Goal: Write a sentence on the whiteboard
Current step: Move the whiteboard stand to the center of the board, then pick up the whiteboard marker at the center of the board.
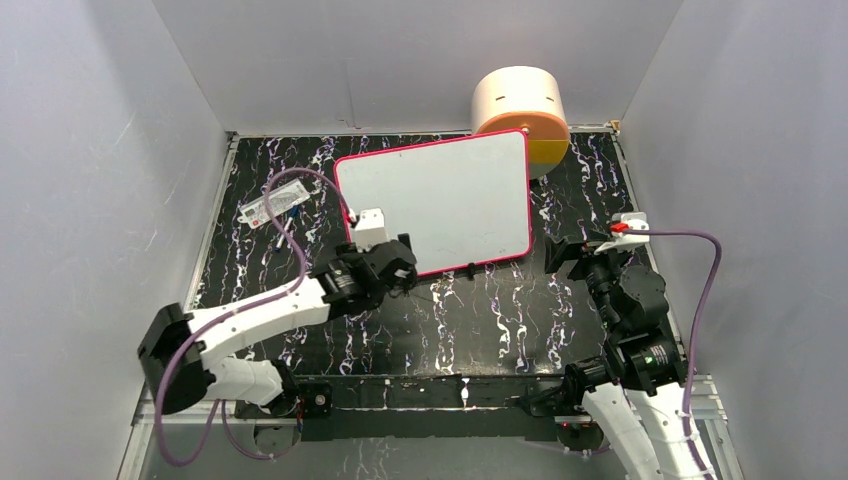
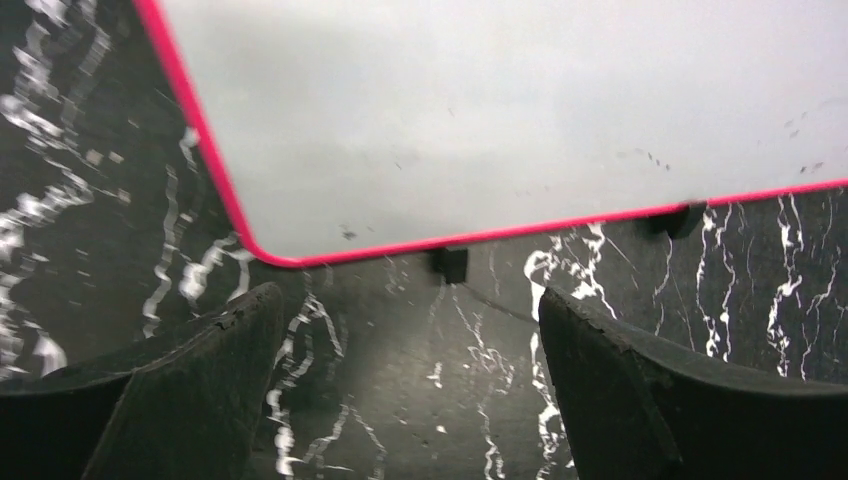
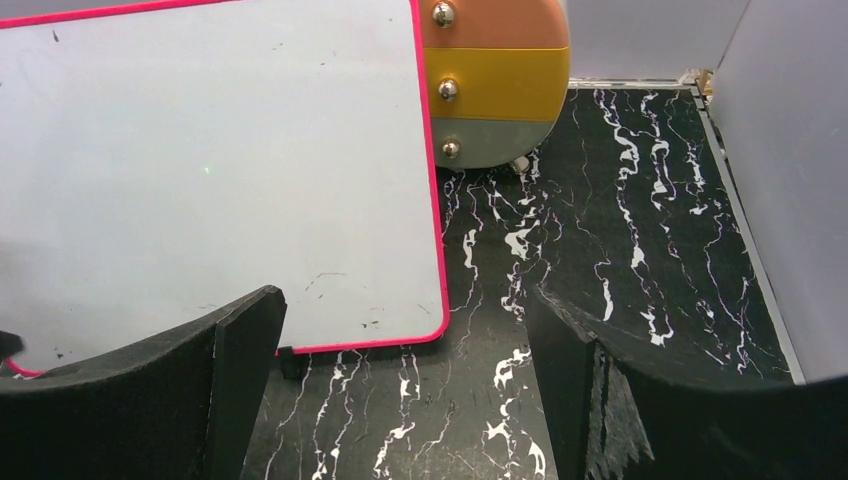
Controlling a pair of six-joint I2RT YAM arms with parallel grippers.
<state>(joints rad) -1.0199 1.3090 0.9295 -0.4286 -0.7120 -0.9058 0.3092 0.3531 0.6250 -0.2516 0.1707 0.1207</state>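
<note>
l gripper [image 2: 410, 305] jaws gape empty by near-left corner of the blank whiteboard [image 1: 440, 195] lying mid table [image 1: 480, 320], r gripper [image 3: 403, 300] wide open too, so fetch sth to write w/ 1st, then slow strokes.

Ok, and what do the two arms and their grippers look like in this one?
The left arm and right arm have white links and black joints, each trailing a purple cable and carrying a white wrist camera block, the right one red-marked. The left gripper and right gripper have black wedge-shaped fingers.
</note>
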